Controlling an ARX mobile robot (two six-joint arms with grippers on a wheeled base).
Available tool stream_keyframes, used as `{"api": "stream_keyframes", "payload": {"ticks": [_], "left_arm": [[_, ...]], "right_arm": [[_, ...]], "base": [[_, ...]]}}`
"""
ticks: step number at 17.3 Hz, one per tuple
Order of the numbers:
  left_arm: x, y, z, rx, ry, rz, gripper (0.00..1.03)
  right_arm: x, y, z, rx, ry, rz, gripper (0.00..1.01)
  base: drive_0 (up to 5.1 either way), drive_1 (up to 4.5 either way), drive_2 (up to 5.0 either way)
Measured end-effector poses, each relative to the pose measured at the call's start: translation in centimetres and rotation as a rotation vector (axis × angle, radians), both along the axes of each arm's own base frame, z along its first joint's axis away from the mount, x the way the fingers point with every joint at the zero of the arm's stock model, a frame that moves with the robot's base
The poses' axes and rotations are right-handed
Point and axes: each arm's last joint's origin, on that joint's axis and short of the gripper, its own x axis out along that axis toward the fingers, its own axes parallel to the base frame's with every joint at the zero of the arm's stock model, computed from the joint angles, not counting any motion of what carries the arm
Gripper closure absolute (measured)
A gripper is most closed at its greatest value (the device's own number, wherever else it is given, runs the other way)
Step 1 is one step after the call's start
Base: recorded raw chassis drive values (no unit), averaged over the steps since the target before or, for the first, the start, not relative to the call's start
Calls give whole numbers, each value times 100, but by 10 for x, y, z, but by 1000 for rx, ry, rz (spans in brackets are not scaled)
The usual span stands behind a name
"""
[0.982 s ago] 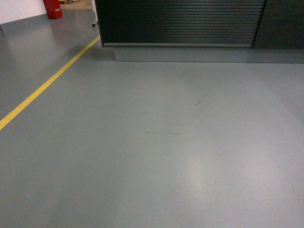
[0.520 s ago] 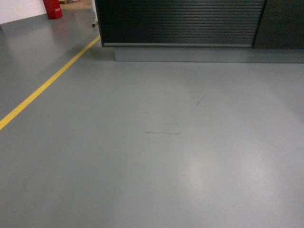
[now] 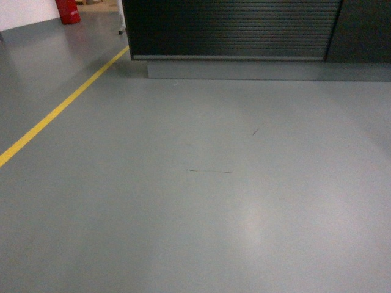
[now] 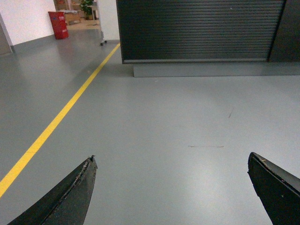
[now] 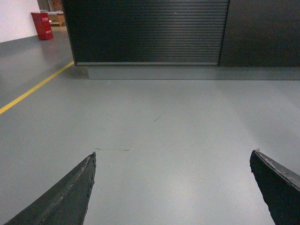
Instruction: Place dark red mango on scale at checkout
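The checkout [image 3: 232, 27] stands ahead across the grey floor, showing only its ribbed black front on a grey plinth [image 3: 244, 68]. Its top is out of view. The dark red mango and the scale are out of view. Neither gripper shows in the head view. In the left wrist view my left gripper [image 4: 172, 156] is open, its two dark fingers wide apart over bare floor and holding nothing. My right gripper [image 5: 173, 153] is open in the same way, facing the checkout [image 5: 150, 30].
A yellow floor line [image 3: 61, 108] runs diagonally on the left toward the counter's left corner. A red bin-like object [image 3: 67, 11] stands far back left by a white wall. A plain black panel [image 3: 363, 30] adjoins the ribbed front on the right.
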Motion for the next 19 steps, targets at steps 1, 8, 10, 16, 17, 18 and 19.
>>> {"api": "stream_keyframes", "payload": {"ticks": [1, 8, 10, 16, 17, 18, 19], "left_arm": [[0, 0, 0, 0, 0, 0, 5], [0, 0, 0, 0, 0, 0, 5], [0, 0, 0, 0, 0, 0, 5], [0, 0, 0, 0, 2, 0, 5], [0, 0, 0, 0, -2, 0, 5], [0, 0, 0, 0, -3, -1, 5], [0, 0, 0, 0, 0, -2, 5]], "right_arm": [[0, 0, 0, 0, 0, 0, 3], [0, 0, 0, 0, 0, 0, 3], [0, 0, 0, 0, 0, 0, 3], [0, 0, 0, 0, -1, 0, 3], [0, 0, 0, 0, 0, 0, 3], [0, 0, 0, 0, 3, 0, 3], [0, 0, 0, 0, 2, 0, 3]], "base": [[0, 0, 0], [0, 0, 0], [0, 0, 0], [0, 0, 0], [0, 0, 0], [0, 0, 0], [0, 0, 0]]}}
